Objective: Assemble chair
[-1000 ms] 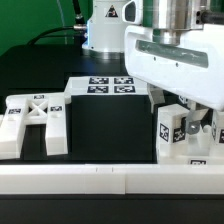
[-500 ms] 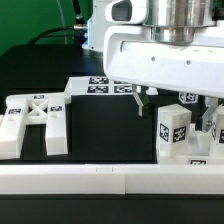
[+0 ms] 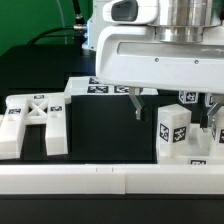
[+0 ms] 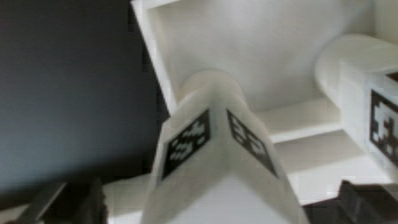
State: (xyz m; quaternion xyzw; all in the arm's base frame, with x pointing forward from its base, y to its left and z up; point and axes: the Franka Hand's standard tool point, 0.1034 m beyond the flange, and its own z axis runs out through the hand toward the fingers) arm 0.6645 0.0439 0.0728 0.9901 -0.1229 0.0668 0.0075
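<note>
The chair lies in loose white tagged parts. The X-braced frame (image 3: 35, 118) lies flat at the exterior view's left. A tagged block (image 3: 172, 130) stands at the right, with more parts (image 3: 215, 132) beside it, partly hidden. My gripper (image 3: 175, 108) is open and hangs just over the block, with one finger (image 3: 136, 103) to its left and the other (image 3: 213, 108) to its right. In the wrist view the block (image 4: 214, 140) shows its two tagged faces between my dark fingertips (image 4: 63, 205), and the gripper (image 4: 214, 212) holds nothing.
The marker board (image 3: 100, 87) lies flat behind the middle of the black table. A long white rail (image 3: 100, 180) runs along the front edge. The robot's base (image 3: 105, 30) stands at the back.
The gripper has turned in place, so its open fingers now straddle the tagged block. The parts have not moved.
</note>
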